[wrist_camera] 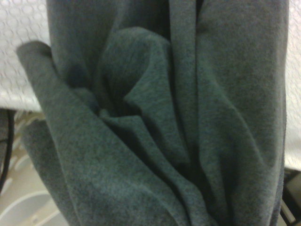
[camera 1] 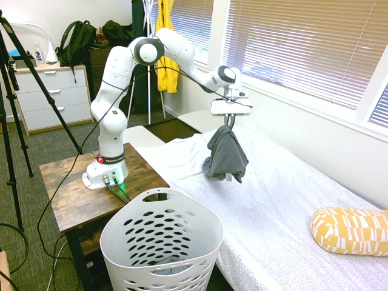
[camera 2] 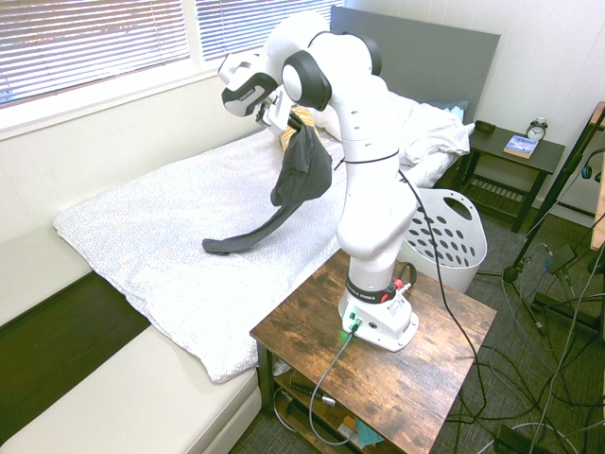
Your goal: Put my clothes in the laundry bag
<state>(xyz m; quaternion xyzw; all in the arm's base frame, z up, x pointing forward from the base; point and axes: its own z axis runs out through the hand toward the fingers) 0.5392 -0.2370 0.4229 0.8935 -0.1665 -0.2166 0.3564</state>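
From where I'm standing, a passage is lying open above the bed (camera 1: 276, 182) toward the laundry basket (camera 1: 160, 242); the basket's 1 raised rim is standing in the way of any low approach.

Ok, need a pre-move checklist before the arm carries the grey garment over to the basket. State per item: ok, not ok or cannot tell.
1. Grip: charcoal-grey garment pinched in the end effector: ok
2. Garment lifted fully clear of the bed: cannot tell; one long end hangs low over the white patterned bedding
3. Garment above the white plastic laundry basket: not ok, it hangs over the bed side
4. Basket upright, top open: ok
5. Basket interior empty: not ok, something small shows near the bottom
6. Yellow-and-white patterned bolster pillow away from the basket opening: ok, lies on the bed
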